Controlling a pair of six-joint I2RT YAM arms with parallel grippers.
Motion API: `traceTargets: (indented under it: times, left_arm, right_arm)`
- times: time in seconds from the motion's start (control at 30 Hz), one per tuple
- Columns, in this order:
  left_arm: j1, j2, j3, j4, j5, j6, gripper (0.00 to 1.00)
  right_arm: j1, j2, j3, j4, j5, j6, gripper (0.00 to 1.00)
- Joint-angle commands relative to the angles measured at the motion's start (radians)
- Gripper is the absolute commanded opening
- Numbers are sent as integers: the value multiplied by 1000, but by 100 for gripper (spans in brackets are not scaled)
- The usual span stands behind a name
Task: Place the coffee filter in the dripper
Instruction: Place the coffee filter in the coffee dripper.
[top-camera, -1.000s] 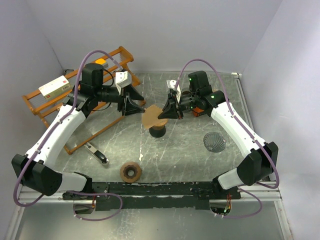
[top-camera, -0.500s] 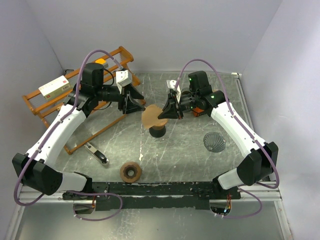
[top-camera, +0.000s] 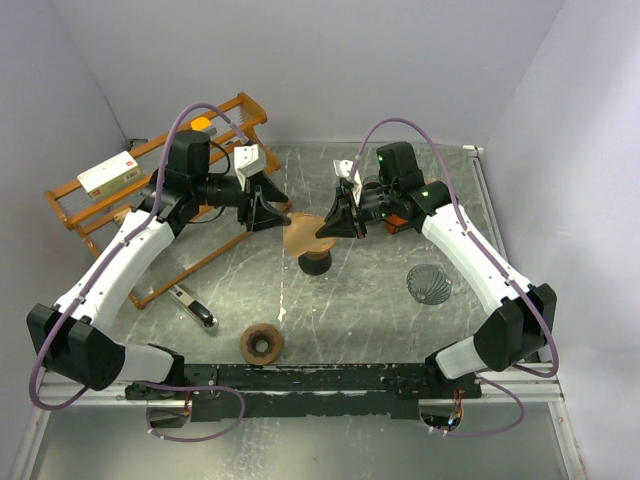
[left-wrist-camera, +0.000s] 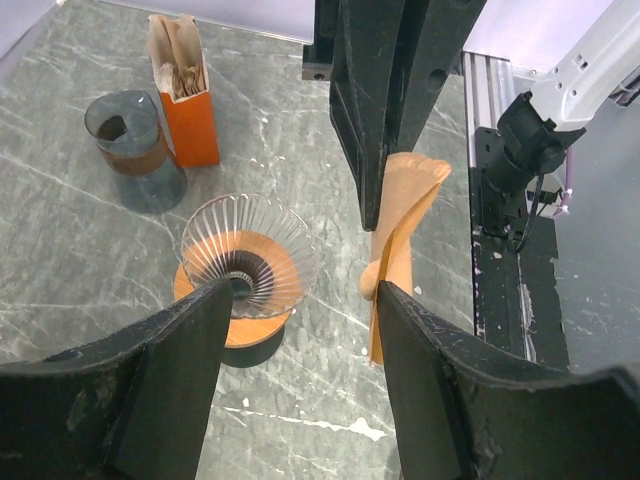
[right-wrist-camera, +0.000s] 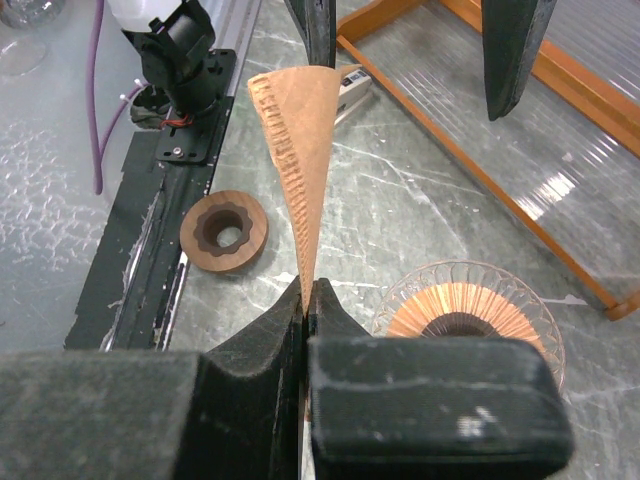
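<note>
Held just above the dripper (top-camera: 316, 264), not yet inside it: a brown paper coffee filter (top-camera: 300, 236), folded flat into a cone shape. Pinched at its pointed end by the right hand (right-wrist-camera: 306, 292), fingers pressed tight together on the paper, crimped seam running up one side and wide end fanning away from the grip.

On the dripper's left side, level with the filter: the left hand (top-camera: 272, 215), fingers spread wide apart and gripping nothing, tips just beside the filter's free edge. Touching the paper or not, cannot tell.

Below the filter, standing upright on the grey marbled counter (top-camera: 360, 300): the dripper itself, a ribbed clear glass cone on a copper-coloured base.

From the dripper toward the arm bases: a brown wooden ring (top-camera: 261, 343), lying flat. Further to the dripper's left: a wooden rack (top-camera: 248, 108) carrying a white box with a red label (top-camera: 107, 172). Near the rack's closest rail: a small dark and silver tool (top-camera: 193, 307). Well apart on the dripper's right: a second ribbed glass piece (top-camera: 430, 283). Beyond the dripper, seen from the left wrist: an orange box of paper filters (left-wrist-camera: 190, 110), and just beside it a grey glass jar (left-wrist-camera: 135, 150).
</note>
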Motion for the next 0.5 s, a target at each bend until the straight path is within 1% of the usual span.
traceTargets:
  times: [0.0,0.47]
  left_arm:
    - [-7,-8,-21,26,12,6,71]
    - [-3,-45,-64,16,-12,46,72]
  right_arm:
    - [5,-13,19,1,-18,-4,0]
    - [2,-24,15,13,-21,6,0]
